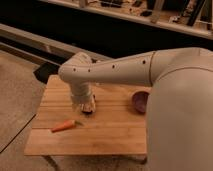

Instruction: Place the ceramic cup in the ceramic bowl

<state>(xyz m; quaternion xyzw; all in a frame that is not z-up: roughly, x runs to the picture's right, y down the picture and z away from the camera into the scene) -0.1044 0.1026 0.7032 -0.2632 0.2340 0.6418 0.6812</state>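
Observation:
My gripper [85,106] points straight down over the middle of the wooden table [110,132], its tip well above the tabletop. It stands open. The ceramic cup is hidden: the wrist and gripper cover that spot, and I can only make out a small dark patch under the tip. The ceramic bowl [140,101], dark purple and round, sits on the table's right side, partly behind my large white arm [180,110]. The gripper is well left of the bowl.
An orange carrot [64,125] lies on the table's front left, just below the gripper. A dark flat object [46,70] lies on the floor past the table's far left corner. A long ledge [50,46] runs behind the table.

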